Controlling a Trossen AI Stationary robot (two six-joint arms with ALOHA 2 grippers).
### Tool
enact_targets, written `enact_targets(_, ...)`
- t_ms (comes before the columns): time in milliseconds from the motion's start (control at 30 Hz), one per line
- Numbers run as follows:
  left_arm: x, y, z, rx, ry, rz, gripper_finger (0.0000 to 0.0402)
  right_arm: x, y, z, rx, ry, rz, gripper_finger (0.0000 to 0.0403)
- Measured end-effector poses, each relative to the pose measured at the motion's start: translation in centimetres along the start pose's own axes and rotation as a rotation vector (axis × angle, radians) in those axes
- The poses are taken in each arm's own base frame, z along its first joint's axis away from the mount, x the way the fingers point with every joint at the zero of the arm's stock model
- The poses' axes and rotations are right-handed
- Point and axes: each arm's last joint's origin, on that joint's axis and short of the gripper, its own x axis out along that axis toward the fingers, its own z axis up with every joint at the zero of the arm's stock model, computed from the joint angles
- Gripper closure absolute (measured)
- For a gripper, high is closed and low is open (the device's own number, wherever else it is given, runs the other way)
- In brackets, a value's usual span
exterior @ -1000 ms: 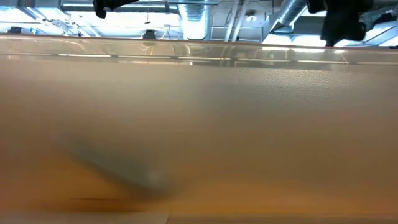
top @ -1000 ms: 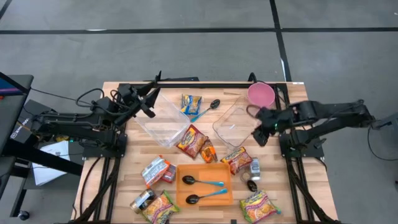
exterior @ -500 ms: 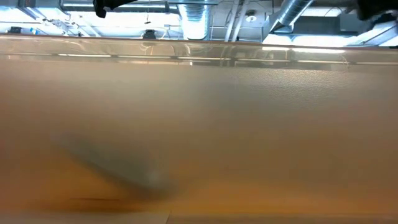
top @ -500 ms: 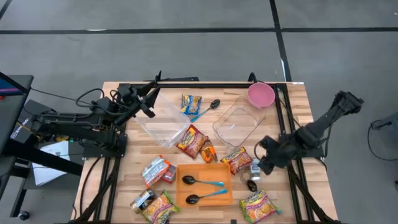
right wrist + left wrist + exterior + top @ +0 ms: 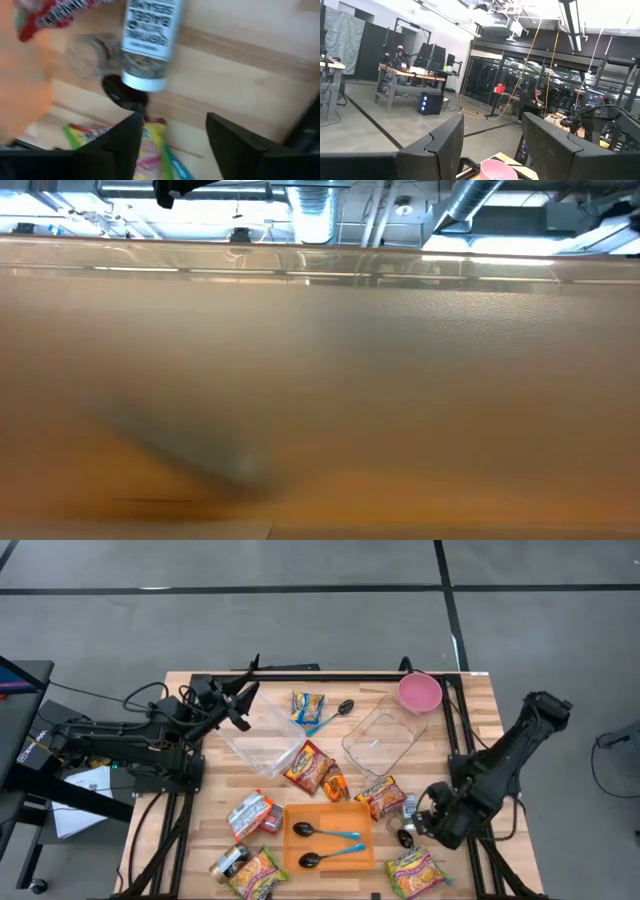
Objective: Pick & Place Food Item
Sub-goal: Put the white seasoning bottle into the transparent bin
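Right gripper (image 5: 428, 824), fingers spread and empty, hovers over a spice jar (image 5: 148, 42) near the table's (image 5: 480, 690) right edge; no food placed yet.

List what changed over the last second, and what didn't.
The right end effector swung from beside the clear container and pink bowl toward the table's near edge, now over the small jar, fingers open and empty. The left end effector and all items stayed put.

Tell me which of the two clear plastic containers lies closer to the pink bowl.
The right-hand clear plastic container, just below the pink bowl. The other clear plastic container sits across the table by the left claw.
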Motion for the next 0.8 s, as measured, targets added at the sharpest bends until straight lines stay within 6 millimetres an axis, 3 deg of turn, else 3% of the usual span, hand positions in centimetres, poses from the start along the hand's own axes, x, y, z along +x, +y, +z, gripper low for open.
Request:
enact_targets(133, 0.0, 0.0, 0.0, 0.0, 0.0, -0.005, 0.0206, 0.8, 0.9, 0.5, 0.026, -0.014, 0.001, 0.0119)
enact_targets(267, 0.0, -0.1, 0.0, 0.0, 0.004, -0.037, 0.0206, 1.7, 1.3, 0.5, 0.034, -0.034, -0.032, 0.0089)
enact_targets(800, 0.0, -0.2, 0.0, 0.004, 0.006, -0.076, 0.0206, 7.4, 3.1, -0.1, 0.079, -0.081, -0.122, 0.0085)
